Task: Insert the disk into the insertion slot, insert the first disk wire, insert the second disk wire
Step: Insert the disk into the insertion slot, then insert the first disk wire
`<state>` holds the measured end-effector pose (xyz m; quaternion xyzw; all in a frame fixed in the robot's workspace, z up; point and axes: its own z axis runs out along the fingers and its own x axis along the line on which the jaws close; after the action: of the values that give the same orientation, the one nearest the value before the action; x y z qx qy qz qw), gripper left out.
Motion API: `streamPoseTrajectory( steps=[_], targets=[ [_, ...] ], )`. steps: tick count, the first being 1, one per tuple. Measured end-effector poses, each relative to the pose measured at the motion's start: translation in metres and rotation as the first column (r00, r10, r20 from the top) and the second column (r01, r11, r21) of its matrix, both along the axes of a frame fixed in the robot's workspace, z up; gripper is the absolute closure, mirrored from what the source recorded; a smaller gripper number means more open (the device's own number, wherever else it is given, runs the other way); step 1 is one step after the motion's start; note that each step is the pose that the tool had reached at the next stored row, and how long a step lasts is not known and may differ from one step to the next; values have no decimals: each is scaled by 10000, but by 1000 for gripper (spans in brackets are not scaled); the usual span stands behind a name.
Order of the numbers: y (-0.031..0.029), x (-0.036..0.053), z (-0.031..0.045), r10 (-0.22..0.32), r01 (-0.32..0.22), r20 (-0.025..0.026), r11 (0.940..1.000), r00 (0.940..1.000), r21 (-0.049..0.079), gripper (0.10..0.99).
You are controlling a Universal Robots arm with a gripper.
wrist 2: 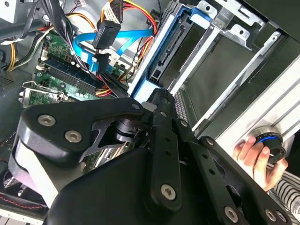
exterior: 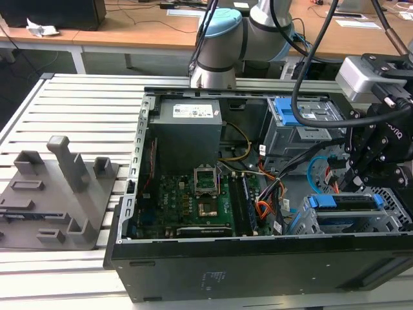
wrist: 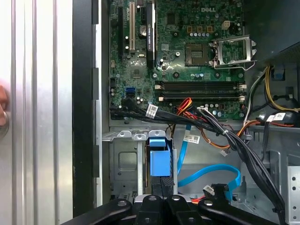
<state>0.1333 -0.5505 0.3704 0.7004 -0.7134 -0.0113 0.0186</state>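
Black linkage bars of the gripper [wrist: 167, 183] are seen closest in both wrist views. Its fingers are pressed together, and nothing is pinched between them. The joined tips are set against the near end of the disk [wrist: 157, 159], touching its blue frame. The disk is stood on edge inside the insertion slot [wrist: 124, 164], the silver sheet-metal cage in the open computer case [exterior: 258, 271], toward the exterior view's right. The second disk wire [wrist: 206, 173] is looped just beside the cage, apart from the gripper, with its dark connector raised near the black cable bundle [wrist: 243, 150]. The motherboard [wrist: 187, 56] is laid flat to the left of the cage in the exterior view.

In the exterior view the arm [exterior: 222, 39] is based behind the case and is bent over it from the exterior view's right. The wrist is held so that the gripper is pointed straight down, directly above the disk. The case is laid on its side on a slatted metal tabletop [exterior: 77, 97]. In the second wrist view a hand [wrist 2: 251, 154] is rested on a round knob [wrist 2: 271, 143] at the tabletop's edge.
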Motion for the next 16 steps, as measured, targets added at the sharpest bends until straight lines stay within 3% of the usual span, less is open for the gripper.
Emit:
streamPoseTrajectory(
  steps=[8, 10, 11, 12, 15, 16],
  targets=[
    [0, 0, -4, 0, 0, 0, 10000, 10000, 0, 980],
    [0, 0, -5, 0, 0, -1, 10000, 10000, 0, 851],
    [0, 0, -5, 0, 0, 0, 10000, 10000, 0, 851],
    [0, 0, -5, 0, 0, 0, 10000, 10000, 1, 784],
    [0, 1, -6, 0, 0, 0, 10000, 10000, 0, 784],
    [34, 17, -7, 2, -2, 0, 10000, 10000, 2, 784]
  ],
)
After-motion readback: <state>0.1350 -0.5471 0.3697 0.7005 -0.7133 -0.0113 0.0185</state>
